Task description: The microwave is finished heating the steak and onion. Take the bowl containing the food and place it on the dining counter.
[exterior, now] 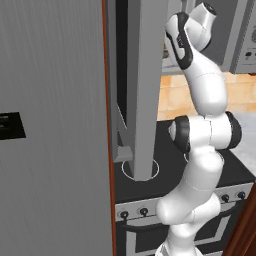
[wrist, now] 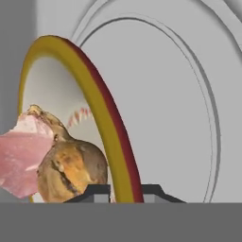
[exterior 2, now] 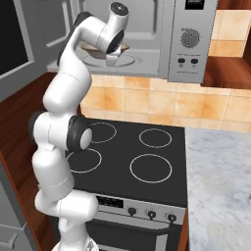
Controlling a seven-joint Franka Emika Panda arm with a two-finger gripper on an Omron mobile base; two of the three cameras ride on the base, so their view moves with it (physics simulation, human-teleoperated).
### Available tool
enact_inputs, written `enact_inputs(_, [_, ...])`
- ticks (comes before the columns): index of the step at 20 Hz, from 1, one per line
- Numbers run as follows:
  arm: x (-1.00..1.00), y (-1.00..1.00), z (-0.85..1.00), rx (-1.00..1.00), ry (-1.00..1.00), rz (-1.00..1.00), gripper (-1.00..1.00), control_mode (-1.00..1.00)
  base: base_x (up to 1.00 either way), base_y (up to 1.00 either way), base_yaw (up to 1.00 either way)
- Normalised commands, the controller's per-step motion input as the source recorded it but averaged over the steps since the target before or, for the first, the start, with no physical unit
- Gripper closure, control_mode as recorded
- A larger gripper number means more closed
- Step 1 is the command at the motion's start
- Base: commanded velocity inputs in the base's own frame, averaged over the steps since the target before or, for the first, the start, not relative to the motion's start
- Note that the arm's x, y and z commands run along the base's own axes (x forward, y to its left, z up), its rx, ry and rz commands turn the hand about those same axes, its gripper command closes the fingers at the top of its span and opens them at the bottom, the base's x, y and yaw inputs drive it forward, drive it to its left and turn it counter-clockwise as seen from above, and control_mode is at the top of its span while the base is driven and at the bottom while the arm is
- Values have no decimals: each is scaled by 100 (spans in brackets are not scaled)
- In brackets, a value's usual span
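Two fingertips straddle the bowl (wrist: 101,123) rim in the hand view, one each side, apparently closed on it; onion (wrist: 71,170) and steak (wrist: 21,158) sit inside, touching. Right base view: gripper (exterior 2: 112,60) reaches into the open microwave (exterior 2: 191,39), bowl on its turntable, above the stovetop (exterior 2: 142,157). Left base view: arm stretches up behind a grey panel (exterior: 145,75).

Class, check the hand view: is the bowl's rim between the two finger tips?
Yes, the bowl rim runs down between the gripper finger tips.
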Motion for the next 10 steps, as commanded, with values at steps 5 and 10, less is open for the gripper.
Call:
enact_inputs(5, [-62, -7, 0, 0, -3, 0, 100, -100, 0, 0, 0])
enact_inputs(10, [-91, -16, 0, 0, -8, 0, 100, -100, 0, 0, 0])
